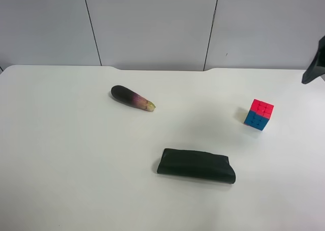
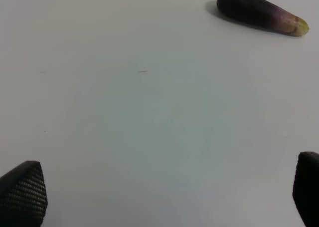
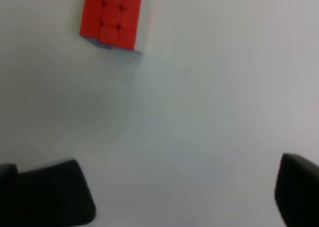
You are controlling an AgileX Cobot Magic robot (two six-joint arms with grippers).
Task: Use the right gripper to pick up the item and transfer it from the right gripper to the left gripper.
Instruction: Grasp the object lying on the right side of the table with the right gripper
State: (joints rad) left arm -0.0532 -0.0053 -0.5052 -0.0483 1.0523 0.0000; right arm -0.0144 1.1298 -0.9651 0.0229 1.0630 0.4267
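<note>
The small puzzle cube (image 1: 259, 114) made of square tiles sits flat on the white counter (image 1: 61, 155). Its red face is up, a blue face shows on the side, and nothing touches it. The black right gripper (image 3: 174, 197) hangs above the counter near the cube but off to one side of it. Its two fingers are spread wide, with bare counter and one end of the black pouch showing between them. I think they are spread so the cube can fit in once the gripper goes over it and down, so the pick-up has not begun. The black left gripper (image 2: 164, 197) also has its fingers far apart and holds nothing. It hangs over a bare patch of counter, likely waiting there so the cube can be handed across. The dark purple eggplant (image 1: 132, 98) with a pale tip lies well apart from the cube. The flat black pouch (image 1: 196, 165) lies apart from both. Neither one should get in the way. The pouch is the only thing here that could hold something, but it lies flat, and I cannot tell what, if anything, is inside.
</note>
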